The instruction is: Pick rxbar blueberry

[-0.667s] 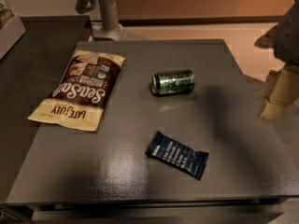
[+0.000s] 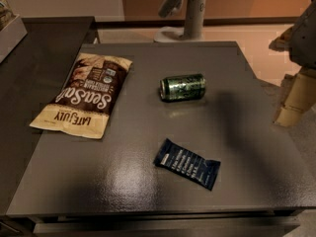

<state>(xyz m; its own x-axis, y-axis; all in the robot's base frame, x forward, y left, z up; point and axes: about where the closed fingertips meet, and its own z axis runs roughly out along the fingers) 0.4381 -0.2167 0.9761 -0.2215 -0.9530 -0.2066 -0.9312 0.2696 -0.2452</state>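
The rxbar blueberry (image 2: 187, 163), a flat dark navy wrapper with white lines of text, lies flat at the front middle of the dark grey table (image 2: 247, 181), turned at a slant. My gripper (image 2: 292, 101), cream-coloured, hangs at the right edge of the view, beyond the table's right side. It is well to the right of the bar and further back, and touches nothing. The arm above it is cut off by the frame.
A green soda can (image 2: 182, 87) lies on its side in the table's middle, behind the bar. A large brown-and-cream chip bag (image 2: 84, 95) lies at the left. A white stand (image 2: 190, 9) rises behind the table. A second dark counter (image 2: 34, 83) adjoins on the left.
The white stand behind the table now shows further to the right. The bar, can and bag have not moved, and my gripper stays at the right edge.
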